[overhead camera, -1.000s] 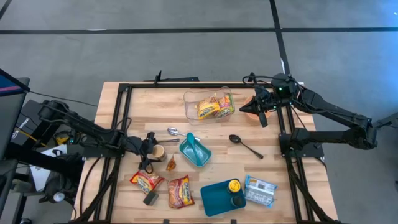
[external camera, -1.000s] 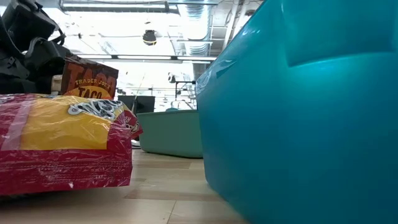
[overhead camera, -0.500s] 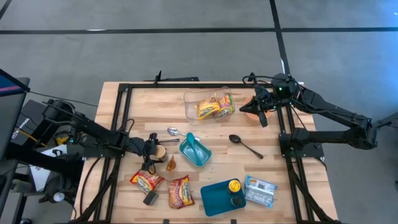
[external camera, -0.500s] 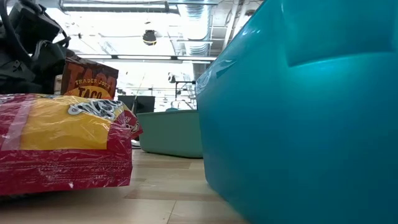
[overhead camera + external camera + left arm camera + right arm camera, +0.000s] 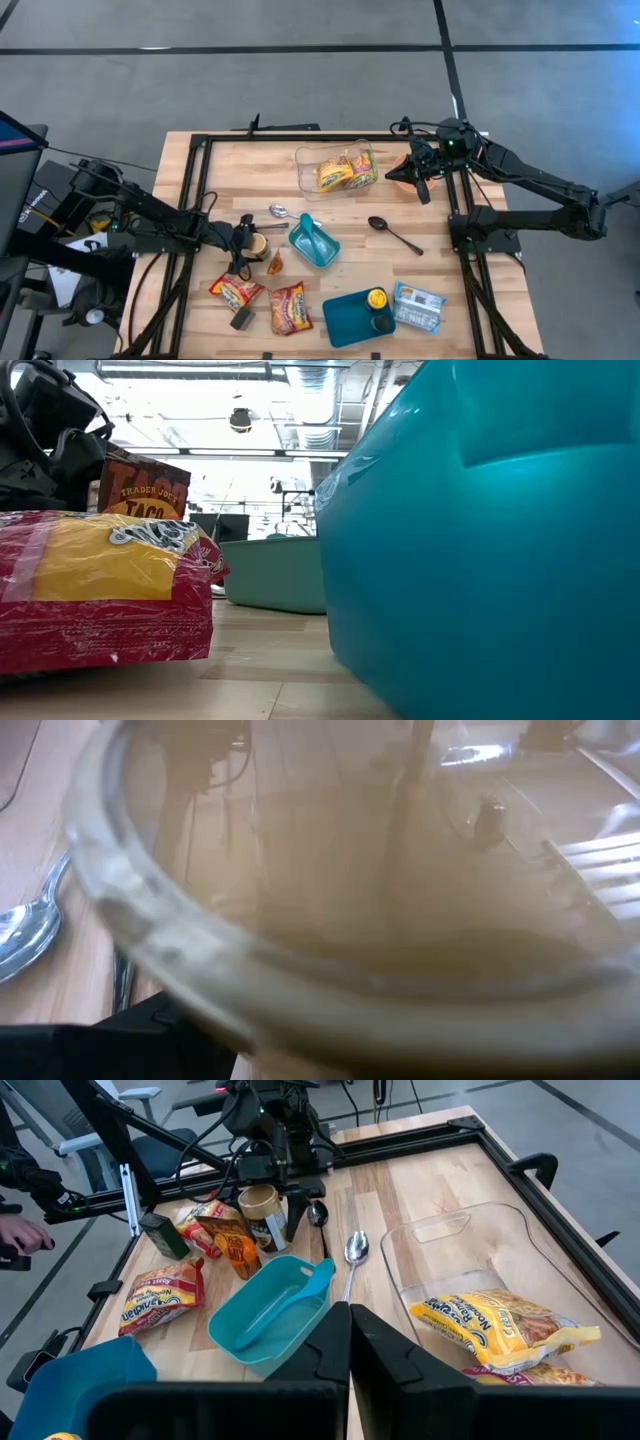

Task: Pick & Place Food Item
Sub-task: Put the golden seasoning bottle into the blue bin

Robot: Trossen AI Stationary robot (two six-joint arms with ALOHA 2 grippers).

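The left gripper [image 5: 243,246] stands with its jaws wide around a small brown jar [image 5: 255,243] on the bench [image 5: 450,260], not yet lifted. Below it lie two noodle packets [image 5: 237,292] and an orange sachet [image 5: 274,263]. In the middle, the clear bin [image 5: 335,168] already holds packets. At the right the right gripper [image 5: 423,190], jaws together, waits empty. Judging by this, the sorting is partly done.
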